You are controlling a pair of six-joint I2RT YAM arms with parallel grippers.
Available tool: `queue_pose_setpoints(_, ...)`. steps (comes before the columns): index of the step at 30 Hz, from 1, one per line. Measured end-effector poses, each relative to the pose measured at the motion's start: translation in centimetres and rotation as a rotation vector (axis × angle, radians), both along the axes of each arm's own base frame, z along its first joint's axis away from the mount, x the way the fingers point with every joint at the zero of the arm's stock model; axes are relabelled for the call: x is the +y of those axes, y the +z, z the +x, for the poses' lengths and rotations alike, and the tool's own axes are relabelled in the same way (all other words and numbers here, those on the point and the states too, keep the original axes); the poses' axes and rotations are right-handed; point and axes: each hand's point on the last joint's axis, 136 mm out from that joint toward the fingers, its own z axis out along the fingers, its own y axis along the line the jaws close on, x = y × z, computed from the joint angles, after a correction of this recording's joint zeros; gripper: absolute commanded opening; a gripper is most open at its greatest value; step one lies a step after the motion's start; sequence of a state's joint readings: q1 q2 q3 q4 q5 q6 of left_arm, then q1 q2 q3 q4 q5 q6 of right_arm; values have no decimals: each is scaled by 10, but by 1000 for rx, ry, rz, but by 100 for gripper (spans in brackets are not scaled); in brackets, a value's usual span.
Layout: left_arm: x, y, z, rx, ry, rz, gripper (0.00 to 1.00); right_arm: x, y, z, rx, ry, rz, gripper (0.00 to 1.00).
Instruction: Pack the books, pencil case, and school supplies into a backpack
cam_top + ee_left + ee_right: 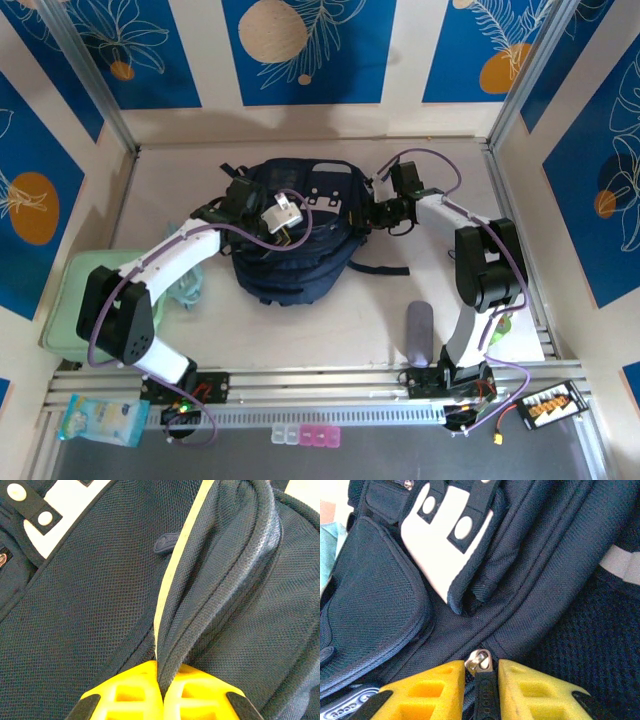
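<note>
— Query: what lies on my left side?
— A pale-green box [70, 305] at the table [330, 320] edge, with a teal cloth [190, 285] near it.
— Query: what lies along my near rail?
— Blue-white packet [100, 420] at left; pink and white blocks [305, 436] at centre; black unit [548, 406] at right.

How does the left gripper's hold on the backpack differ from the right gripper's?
The left gripper pinches a fabric fold beside the pale stripe; the right gripper holds the zipper pull. The left fingers nearly meet; the right fingers are held apart by the pull's dark tab. Seen from above, the left gripper sits over the backpack's middle, the right gripper at its right edge. Both have yellow fingers.
</note>
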State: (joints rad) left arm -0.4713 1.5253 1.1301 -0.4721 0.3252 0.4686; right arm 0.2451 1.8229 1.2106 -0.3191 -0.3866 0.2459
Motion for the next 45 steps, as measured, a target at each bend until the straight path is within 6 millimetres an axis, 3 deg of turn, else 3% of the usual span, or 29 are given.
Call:
queue_pose_setpoints(6,0,-2,0,6,0,3,0,-1,-3,-5,12,16,-14,23)
queue_pose_setpoints(13,0,-3,-1,11,0,5,0,-2,-6,-6,10,21,-33,4)
queue_pose_setpoints(22,1,-5,0,13,2,9,0,-2,-5,-7,5,18,-48,1)
queue_pose_setpoints(29,1,-7,0,32,21,6,0,1,11,-14,-44,34,-77,0)
queue_pose_setpoints(36,-1,-13,4,63,48,1,0,12,26,-47,-76,86,-90,0)
queue_pose_setpoints(45,-12,-12,24,101,127,-44,0,32,52,-99,-132,187,-38,0)
